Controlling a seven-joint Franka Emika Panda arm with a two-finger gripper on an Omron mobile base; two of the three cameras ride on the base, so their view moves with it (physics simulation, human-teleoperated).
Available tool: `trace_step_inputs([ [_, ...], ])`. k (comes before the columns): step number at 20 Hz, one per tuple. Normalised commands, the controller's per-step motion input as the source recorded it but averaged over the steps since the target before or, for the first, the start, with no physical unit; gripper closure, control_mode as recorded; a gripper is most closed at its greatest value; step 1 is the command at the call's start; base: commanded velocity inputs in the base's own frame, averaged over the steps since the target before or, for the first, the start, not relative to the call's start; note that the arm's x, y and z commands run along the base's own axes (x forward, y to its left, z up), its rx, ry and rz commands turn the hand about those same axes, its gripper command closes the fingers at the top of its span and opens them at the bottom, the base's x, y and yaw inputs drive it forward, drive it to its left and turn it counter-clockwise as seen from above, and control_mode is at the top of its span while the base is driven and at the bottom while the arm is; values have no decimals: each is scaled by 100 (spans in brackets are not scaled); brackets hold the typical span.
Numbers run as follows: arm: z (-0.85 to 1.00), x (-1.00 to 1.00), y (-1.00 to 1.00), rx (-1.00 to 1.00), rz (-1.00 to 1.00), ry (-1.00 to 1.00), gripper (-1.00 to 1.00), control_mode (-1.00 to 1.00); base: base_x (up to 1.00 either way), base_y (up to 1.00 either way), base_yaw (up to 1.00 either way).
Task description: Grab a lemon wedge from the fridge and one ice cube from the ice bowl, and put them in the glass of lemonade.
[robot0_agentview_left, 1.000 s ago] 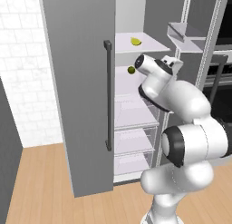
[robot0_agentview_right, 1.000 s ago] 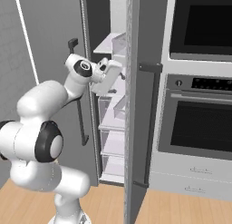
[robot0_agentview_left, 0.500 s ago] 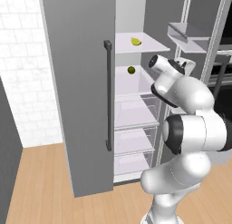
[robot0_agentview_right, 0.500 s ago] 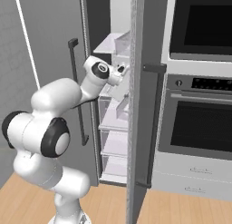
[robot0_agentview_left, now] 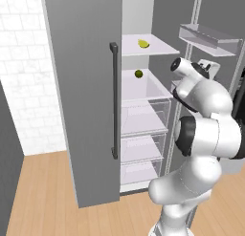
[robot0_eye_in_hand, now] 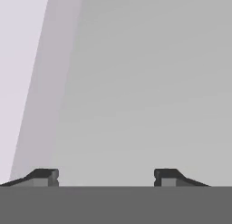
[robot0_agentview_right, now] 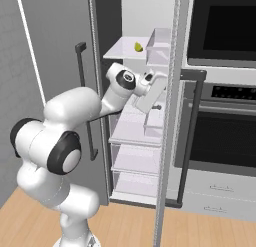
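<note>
You can see the gripper (robot0_eye_in_hand: 106, 177) best in the hand view. Its two dark fingertips (robot0_eye_in_hand: 43, 177) stand wide apart with nothing between them, so it is let go and holds nothing. In front of them there is only a flat grey wall with a paler strip on the left.

No writing or labels can be read anywhere.

In the left base view the fridge (robot0_agentview_left: 88, 87) stands with only its right door open. The lemon wedge (robot0_agentview_left: 142, 43) lies on the top white shelf, up above the hand and to its left, well apart from it. A small dark green round fruit (robot0_agentview_left: 139, 74) sits on the next shelf down, also to the left of the hand and near its height.

The right base view shows you the hand reaching into the fridge beside a clear door bin (robot0_agentview_right: 161, 47). The wedge sits above the hand there too. This view also shows a black oven (robot0_agentview_right: 222, 28) to the right of the fridge.
</note>
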Motion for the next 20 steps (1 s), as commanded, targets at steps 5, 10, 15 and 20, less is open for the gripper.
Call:
trace_step_inputs([
  [5,7,-4,32,0,0,-9,-100,-100,0,0,0],
  [10,1,-4,81,2,7,-20,-100,-100,0,0,0],
  [15,-2,-2,76,15,9,-19,-100,-100,0,0,0],
  [20,-26,0,55,43,9,-26,-100,-100,0,0,0],
])
